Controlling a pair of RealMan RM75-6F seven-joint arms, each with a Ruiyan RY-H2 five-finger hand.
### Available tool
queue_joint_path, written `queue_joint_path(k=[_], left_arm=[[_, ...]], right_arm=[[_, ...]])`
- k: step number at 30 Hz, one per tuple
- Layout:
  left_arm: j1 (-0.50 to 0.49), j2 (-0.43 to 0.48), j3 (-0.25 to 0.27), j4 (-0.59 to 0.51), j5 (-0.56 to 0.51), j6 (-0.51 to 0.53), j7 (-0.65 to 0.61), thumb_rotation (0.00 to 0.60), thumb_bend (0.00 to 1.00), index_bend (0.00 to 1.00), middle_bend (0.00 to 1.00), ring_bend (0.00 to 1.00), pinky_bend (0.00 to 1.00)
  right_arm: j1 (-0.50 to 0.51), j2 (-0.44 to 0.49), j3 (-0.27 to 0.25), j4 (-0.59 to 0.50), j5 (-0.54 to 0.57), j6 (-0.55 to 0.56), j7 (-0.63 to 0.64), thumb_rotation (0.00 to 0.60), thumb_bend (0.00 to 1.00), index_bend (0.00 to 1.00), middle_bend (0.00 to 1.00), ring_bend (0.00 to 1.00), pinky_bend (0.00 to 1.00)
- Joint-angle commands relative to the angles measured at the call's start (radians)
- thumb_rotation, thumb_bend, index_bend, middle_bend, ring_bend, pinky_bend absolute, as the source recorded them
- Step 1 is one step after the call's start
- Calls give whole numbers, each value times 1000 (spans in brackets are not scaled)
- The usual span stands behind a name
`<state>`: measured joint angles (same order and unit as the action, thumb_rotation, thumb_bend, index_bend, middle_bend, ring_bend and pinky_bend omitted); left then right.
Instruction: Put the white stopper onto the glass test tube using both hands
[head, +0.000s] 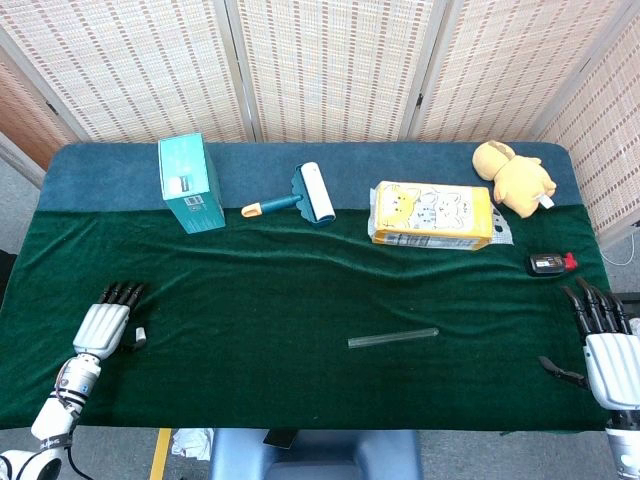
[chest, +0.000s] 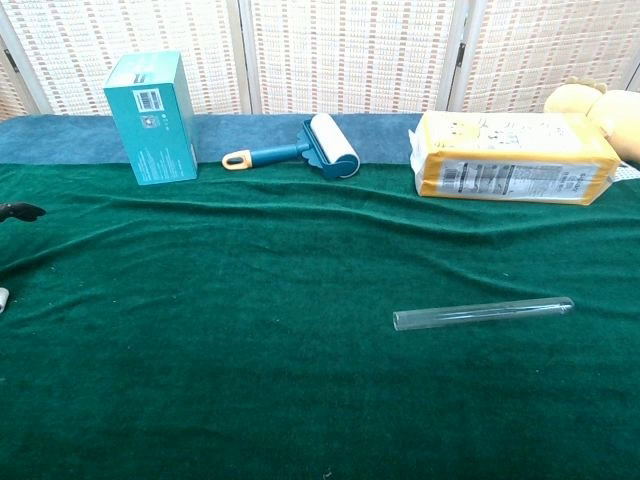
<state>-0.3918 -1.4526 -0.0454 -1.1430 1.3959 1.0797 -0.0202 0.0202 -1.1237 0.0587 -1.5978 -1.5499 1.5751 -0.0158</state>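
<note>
The glass test tube (head: 393, 338) lies on its side on the green cloth, right of centre; the chest view shows the test tube (chest: 483, 312) too. The small white stopper (head: 140, 336) sits on the cloth at the far left, and the stopper (chest: 3, 300) shows at the chest view's left edge. My left hand (head: 104, 327) lies flat just left of the stopper, fingers stretched forward and holding nothing. Only a dark fingertip (chest: 20, 211) of it shows in the chest view. My right hand (head: 605, 348) hovers at the far right edge, fingers extended, thumb out, empty.
Along the back stand a teal box (head: 190, 183), a lint roller (head: 305, 196), a yellow package (head: 432, 215) and a yellow plush toy (head: 513, 176). A small black and red device (head: 551, 264) lies near the right edge, ahead of my right hand.
</note>
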Motion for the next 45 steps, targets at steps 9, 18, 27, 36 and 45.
queue_joint_path(k=[9, 18, 27, 36, 45], left_arm=[[-16, 3, -22, 23, -23, -16, -18, 600, 239, 0, 120, 53, 0], [-35, 21, -49, 25, -65, -50, -7, 600, 239, 0, 120, 53, 0], [-52, 22, -59, 36, -83, -72, 3, 600, 239, 3, 120, 53, 0], [-49, 51, -63, -4, -88, -60, 0, 600, 239, 0, 120, 53, 0], [-19, 145, -45, -134, -33, 16, -19, 600, 246, 115, 291, 213, 69]], right_arm=[[-6, 0, 0, -2, -1, 8, -3, 544, 143, 0, 10, 40, 0], [-7, -2, 2, 0, 2, 8, -4, 544, 144, 0, 10, 42, 0], [-9, -3, 2, 0, 5, 8, -5, 544, 144, 0, 10, 44, 0], [-10, -4, 4, 4, 5, 9, -1, 544, 144, 0, 10, 44, 0], [-8, 4, 5, 3, -7, 13, 4, 543, 143, 0, 10, 44, 0]])
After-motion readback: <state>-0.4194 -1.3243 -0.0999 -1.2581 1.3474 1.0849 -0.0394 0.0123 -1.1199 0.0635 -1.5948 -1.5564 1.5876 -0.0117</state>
